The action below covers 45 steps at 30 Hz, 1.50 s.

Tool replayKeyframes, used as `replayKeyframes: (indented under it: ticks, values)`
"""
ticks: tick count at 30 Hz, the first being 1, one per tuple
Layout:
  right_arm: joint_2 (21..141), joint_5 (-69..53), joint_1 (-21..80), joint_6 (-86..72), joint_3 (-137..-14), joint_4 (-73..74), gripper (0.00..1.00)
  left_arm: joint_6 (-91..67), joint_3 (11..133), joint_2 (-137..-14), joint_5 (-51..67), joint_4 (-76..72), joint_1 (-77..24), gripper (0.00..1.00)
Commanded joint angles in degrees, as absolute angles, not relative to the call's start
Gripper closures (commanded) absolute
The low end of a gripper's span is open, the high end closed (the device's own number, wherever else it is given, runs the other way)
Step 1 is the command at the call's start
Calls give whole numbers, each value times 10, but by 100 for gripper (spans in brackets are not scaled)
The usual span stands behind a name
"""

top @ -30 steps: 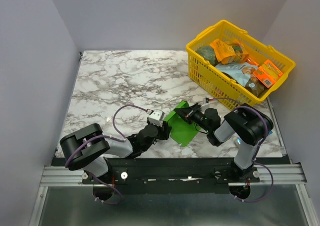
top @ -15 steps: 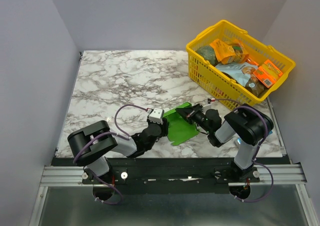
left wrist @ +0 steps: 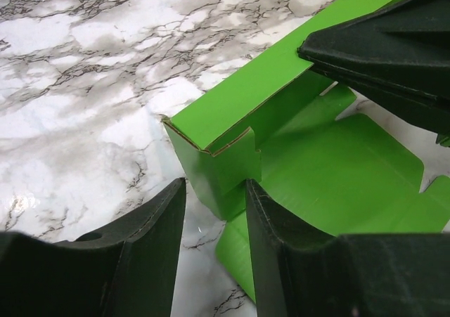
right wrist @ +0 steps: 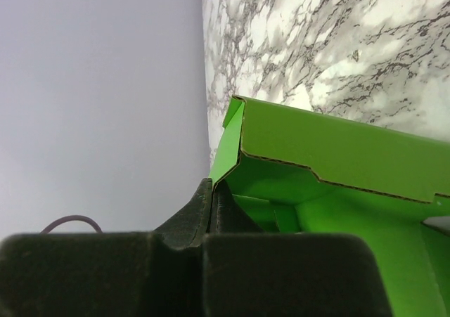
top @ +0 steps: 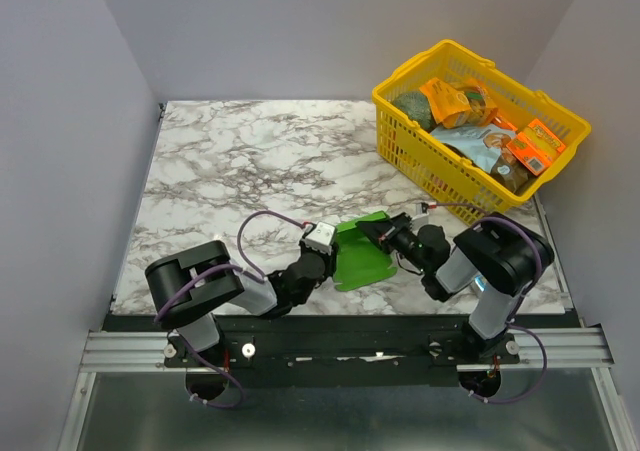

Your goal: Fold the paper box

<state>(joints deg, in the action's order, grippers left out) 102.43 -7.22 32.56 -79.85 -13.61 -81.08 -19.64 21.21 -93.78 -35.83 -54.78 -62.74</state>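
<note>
Left gripper (top: 332,263), from above: slid in beside box (top: 362,256), on counter's near half, about mid-width. Left wrist: jaws half apart, narrowing astride a raised corner wall, nothing gripped yet. Right wrist: right gripper (right wrist: 211,190) pinched shut on box rim, likely bracing the next fold. One box, two grippers, one basket (top: 420,156).

Nothing legible here tbh. The packs (top: 487,136) in the yellow basket (top: 415,156) at 2 o'clock have print, just way too small.

Bright green paper box (top: 362,256), partly folded, one side wall upright, flaps splayed flat
</note>
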Motion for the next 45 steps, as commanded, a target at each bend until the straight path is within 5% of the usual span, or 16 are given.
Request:
replayKeyframes:
  ticks: [1,26,45]
  values:
    - [1000,-97,330,-752,-106,-930,99,-164,200,-953,-399,-571,-635,52]
    - [987,-93,330,-747,-52,-913,100,-122,171,-986,-374,-699,-640,52]
    - [990,-98,330,-748,-52,-917,99,-60,186,-1120,-439,-967,-640,70]
